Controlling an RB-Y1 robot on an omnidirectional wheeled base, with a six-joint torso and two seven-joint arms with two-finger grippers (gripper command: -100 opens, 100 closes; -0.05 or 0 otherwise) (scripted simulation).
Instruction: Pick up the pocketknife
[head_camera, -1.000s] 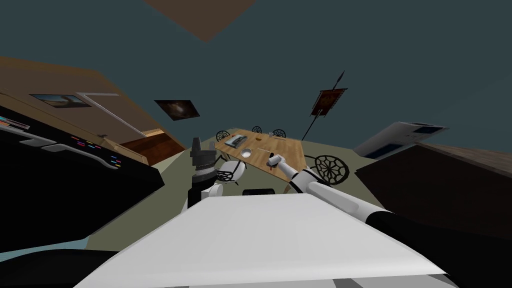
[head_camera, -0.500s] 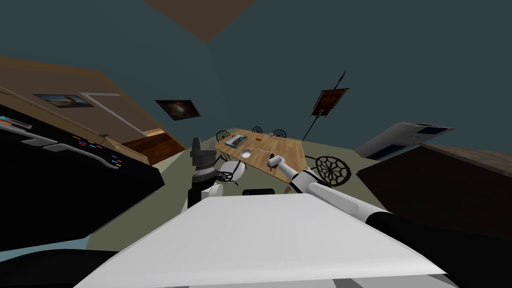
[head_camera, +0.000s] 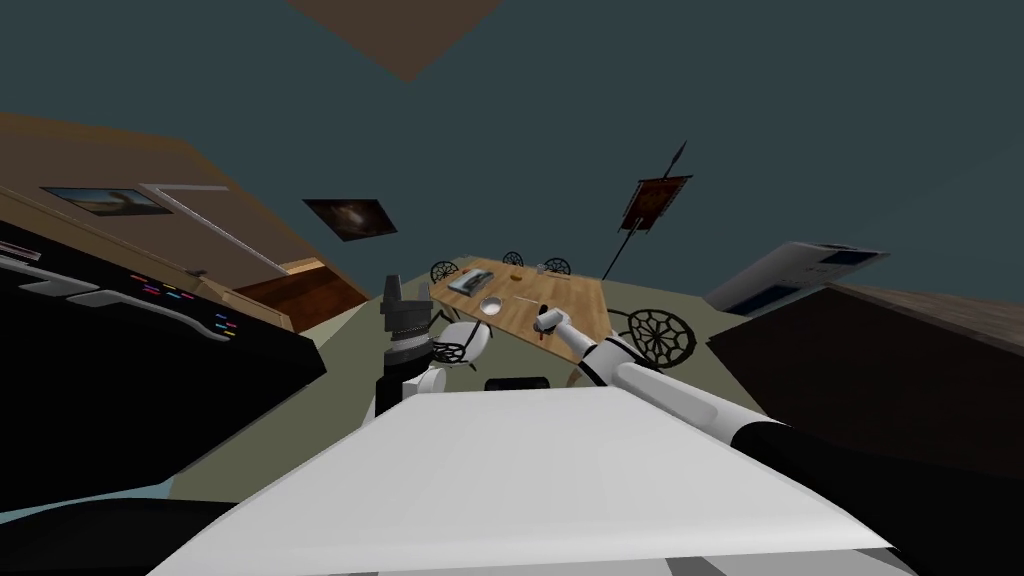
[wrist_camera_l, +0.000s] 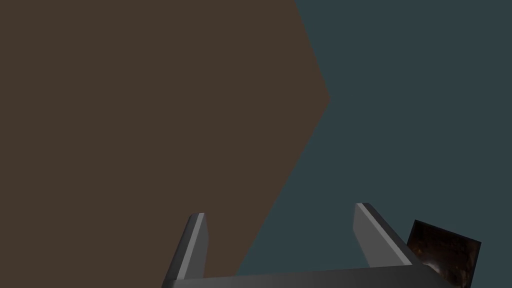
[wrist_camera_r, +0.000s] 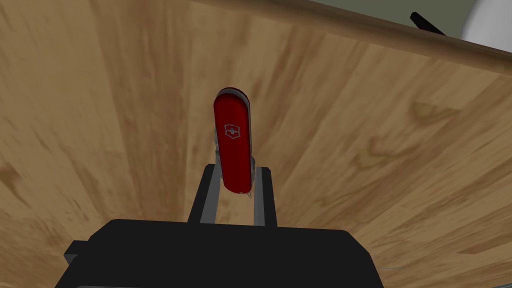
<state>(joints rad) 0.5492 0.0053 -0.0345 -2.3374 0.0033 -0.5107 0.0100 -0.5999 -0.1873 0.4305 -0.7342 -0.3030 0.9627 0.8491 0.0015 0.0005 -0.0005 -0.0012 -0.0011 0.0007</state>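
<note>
A red pocketknife (wrist_camera_r: 232, 132) with a small cross emblem lies lengthwise on the wooden table (wrist_camera_r: 375, 150). My right gripper (wrist_camera_r: 236, 169) is shut on its near end, one thin finger pressing each side. In the head view the right gripper (head_camera: 543, 325) reaches down onto the near part of the table (head_camera: 570, 300). My left gripper (head_camera: 393, 287) is raised beside the table's left corner, pointing up. In its wrist view the left gripper (wrist_camera_l: 280, 210) stands open with nothing between the fingers.
On the table's far part sit a pale bowl (head_camera: 490, 306) and a flat grey item (head_camera: 468, 282). Dark wire chairs (head_camera: 655, 338) ring the table, and a white chair (head_camera: 465, 343) is close on the left. A dark cabinet (head_camera: 870, 370) stands right, a black counter (head_camera: 150, 350) left.
My right gripper's fingers have closed in on the pocketknife. The head view has shifted slightly; both arms keep their places.
</note>
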